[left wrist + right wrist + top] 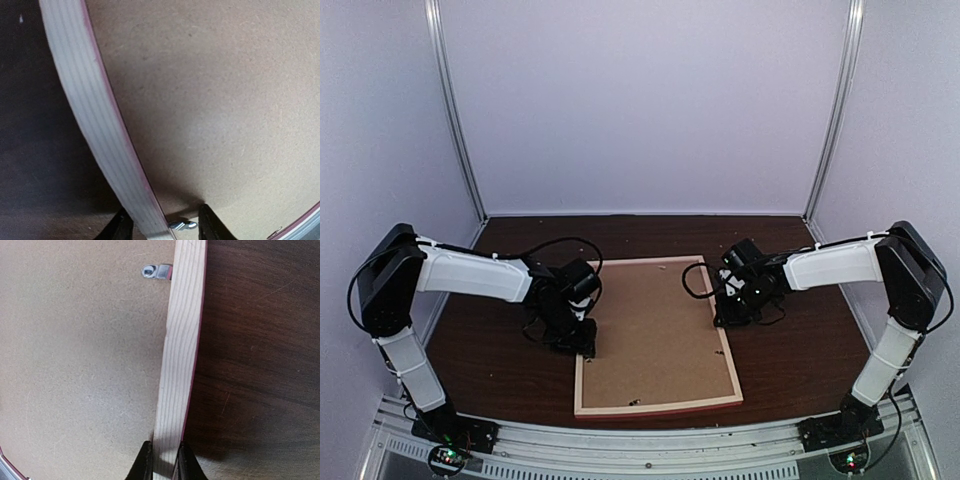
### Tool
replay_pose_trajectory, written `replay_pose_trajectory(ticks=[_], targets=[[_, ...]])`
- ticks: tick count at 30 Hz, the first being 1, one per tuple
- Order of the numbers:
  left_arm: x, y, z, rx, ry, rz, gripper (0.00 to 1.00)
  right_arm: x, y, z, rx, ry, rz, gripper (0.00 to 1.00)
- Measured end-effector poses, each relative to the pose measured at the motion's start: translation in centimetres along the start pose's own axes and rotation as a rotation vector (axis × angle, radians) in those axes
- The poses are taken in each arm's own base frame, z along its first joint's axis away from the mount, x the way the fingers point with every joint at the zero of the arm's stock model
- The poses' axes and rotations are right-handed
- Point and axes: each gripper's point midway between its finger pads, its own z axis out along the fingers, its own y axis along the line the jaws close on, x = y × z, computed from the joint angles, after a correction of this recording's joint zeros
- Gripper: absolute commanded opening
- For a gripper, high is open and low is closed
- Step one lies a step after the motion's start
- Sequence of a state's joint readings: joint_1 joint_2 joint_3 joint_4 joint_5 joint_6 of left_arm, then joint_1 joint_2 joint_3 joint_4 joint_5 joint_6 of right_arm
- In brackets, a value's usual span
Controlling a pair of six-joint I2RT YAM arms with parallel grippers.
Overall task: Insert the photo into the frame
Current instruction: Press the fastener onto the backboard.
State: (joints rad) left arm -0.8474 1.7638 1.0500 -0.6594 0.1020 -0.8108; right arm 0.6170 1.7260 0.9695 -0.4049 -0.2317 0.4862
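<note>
- Overhead: the frame [658, 406] lying back-up at centre of the table [790, 370], with the backing board [655, 330] seated inside its rim. No sight of the photo; cannot tell whether it is under the board. Left gripper [575, 340] down at the left rail, lower centre-left. Right gripper [728, 315] at the right rail, centre-right.
- Left wrist: straddling the pale rail at bottom centre, jaws partly apart, gripping nothing. Small metal clip [182, 225] between the rail and the finger [209, 226] on the picture's right.
- Right wrist: pinched narrow on the rail at bottom centre. Second clip [155, 271] at upper centre, on the rail's inner edge.
- Judged: closing-up step, fastening the back. Next likely calls for nudging the clip over the board, with the frame held steady on the right.
</note>
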Motion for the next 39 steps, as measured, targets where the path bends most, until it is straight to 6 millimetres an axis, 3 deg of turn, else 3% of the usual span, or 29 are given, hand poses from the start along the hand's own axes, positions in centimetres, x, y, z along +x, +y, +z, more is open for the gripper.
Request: replay_pose_trajectory(ticks=[7, 29, 39], targets=[[-0.71, -0.03, 0.16, 0.019, -0.029, -0.007, 0.52, 0.0, 0.0, 0.01, 0.0, 0.0, 0.0, 0.02], [-0.47, 0.6, -0.04, 0.072, -0.08, -0.041, 0.29, 0.0, -0.02, 0.04, 0.001, 0.001, 0.001, 0.02], [-0.09, 0.63, -0.23, 0.084, -0.064, 0.006, 0.32, 0.02, -0.03, 0.07, 0.001, 0.002, 0.001, 0.02]])
